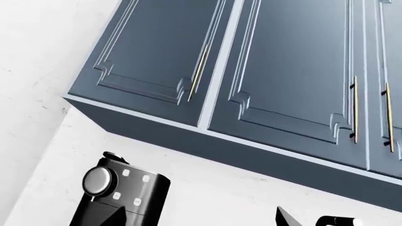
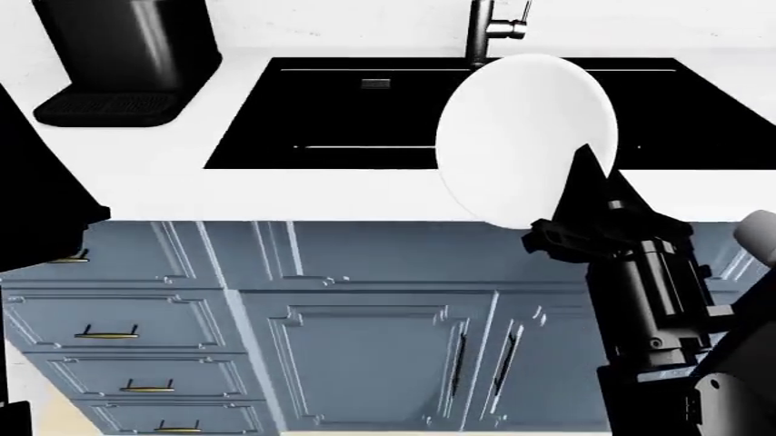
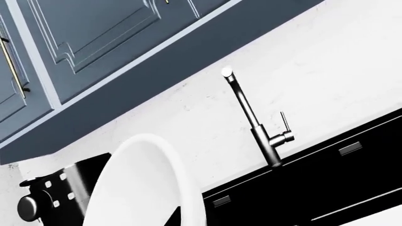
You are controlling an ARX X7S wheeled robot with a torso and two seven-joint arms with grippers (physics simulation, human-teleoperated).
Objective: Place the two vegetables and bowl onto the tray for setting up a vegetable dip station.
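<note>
Looking through your left wrist camera, you see wall cabinets [image 1: 251,80] and a black coffee machine [image 1: 119,193]; that gripper's opening can't be told. Head view: your right gripper [image 2: 582,195] grips the bowl [image 2: 522,136] at its 4 o'clock edge, raised before the empty sink [image 2: 363,109]. Right wrist: faucet [image 3: 257,127] behind the bowl.

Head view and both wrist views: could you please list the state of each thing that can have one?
Bowl: lifted off the counter, tilted on edge, held at its rim.
Right gripper: shut on the bowl's rim.
Left gripper: only partly in view.
Sink: empty as far as visible, no water running.
Faucet: no water running.
Upper cabinet doors: closed.
Lower cabinet doors and drawers: closed.
</note>
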